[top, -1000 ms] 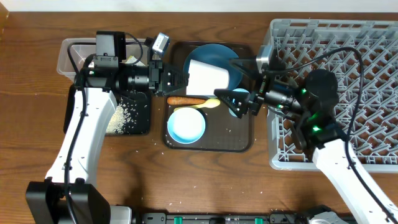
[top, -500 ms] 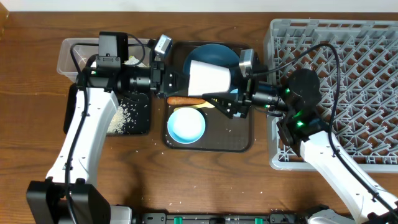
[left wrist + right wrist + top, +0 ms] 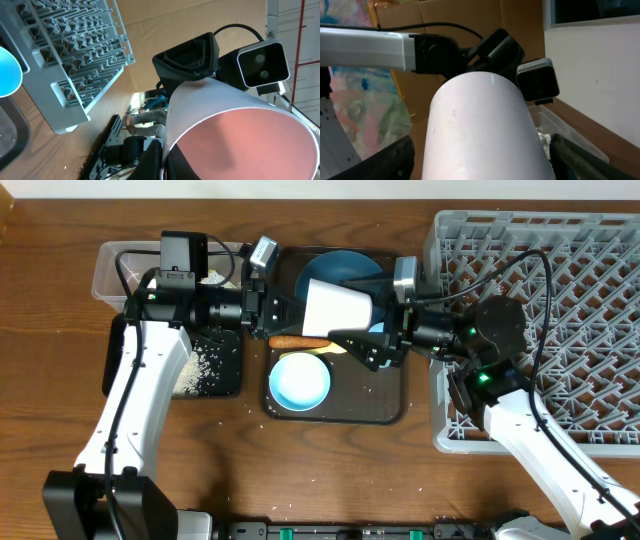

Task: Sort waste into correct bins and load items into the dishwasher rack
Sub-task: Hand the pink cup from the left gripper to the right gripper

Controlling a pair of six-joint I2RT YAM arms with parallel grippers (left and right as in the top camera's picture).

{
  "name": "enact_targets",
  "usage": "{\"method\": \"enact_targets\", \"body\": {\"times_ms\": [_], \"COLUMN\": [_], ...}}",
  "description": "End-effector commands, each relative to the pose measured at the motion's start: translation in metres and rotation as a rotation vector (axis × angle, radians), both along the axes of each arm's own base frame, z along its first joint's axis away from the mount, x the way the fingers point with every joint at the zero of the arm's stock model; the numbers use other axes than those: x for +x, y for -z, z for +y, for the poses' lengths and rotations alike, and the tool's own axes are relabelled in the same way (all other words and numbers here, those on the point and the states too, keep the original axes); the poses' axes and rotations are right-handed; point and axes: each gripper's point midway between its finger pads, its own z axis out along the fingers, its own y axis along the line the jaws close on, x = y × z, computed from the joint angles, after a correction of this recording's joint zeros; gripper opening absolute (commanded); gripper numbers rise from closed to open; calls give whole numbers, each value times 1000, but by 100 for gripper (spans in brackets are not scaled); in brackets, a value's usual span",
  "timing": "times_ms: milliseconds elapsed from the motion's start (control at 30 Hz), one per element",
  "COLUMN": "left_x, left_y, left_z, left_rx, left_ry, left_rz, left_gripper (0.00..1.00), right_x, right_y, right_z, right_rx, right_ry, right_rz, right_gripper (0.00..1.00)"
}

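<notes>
My left gripper [image 3: 287,310] is shut on the rim of the pink cup [image 3: 337,304]. It holds the cup on its side above the dark blue plate [image 3: 340,265]. The cup's pink inside fills the lower right of the left wrist view [image 3: 240,145]. My right gripper [image 3: 358,322] is open, with a finger on each side of the cup's pale body [image 3: 480,125]. On the brown tray [image 3: 385,408] lie the orange carrot [image 3: 298,341] and the light blue bowl [image 3: 299,381]. The grey dishwasher rack [image 3: 560,260] stands at the right. The light blue cup is partly hidden.
The clear tub [image 3: 110,270] at the back left holds crumpled white paper [image 3: 212,277]. The black tray [image 3: 225,375] in front of it holds rice grains [image 3: 200,365]. A few grains lie on the brown tray.
My right gripper has moved left from the tray's right side to the held cup and now straddles it. My left gripper and the cup have barely moved.
</notes>
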Motion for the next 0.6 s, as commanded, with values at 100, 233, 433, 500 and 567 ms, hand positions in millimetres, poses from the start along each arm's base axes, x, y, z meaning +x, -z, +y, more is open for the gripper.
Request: {"method": "enact_targets", "body": {"times_ms": [100,233,433,500,567], "left_x": [-1,-1,-1,-1,-1], "left_y": [-6,-6,-6,-6,-6], "left_z": [-1,-1,-1,-1,-1], "left_rx": [-8,-8,-8,-8,-8], "left_ry": [8,8,8,8,8], "left_rz": [-19,-16,-16,-17,-17], "left_gripper": [6,6,13,17,17], "right_x": [1,1,-3,-2,-2], "right_y": [-5,-5,-4,-4,-3], "right_z": [-2,-2,-3,-5,-9], "right_rx": [5,5,-1,-4,-9], "right_ry": [-3,-5,-30,-32,-37], "right_rz": [-3,-3,-9,-10,-12], "right_gripper": [69,57,50,49,49]}}
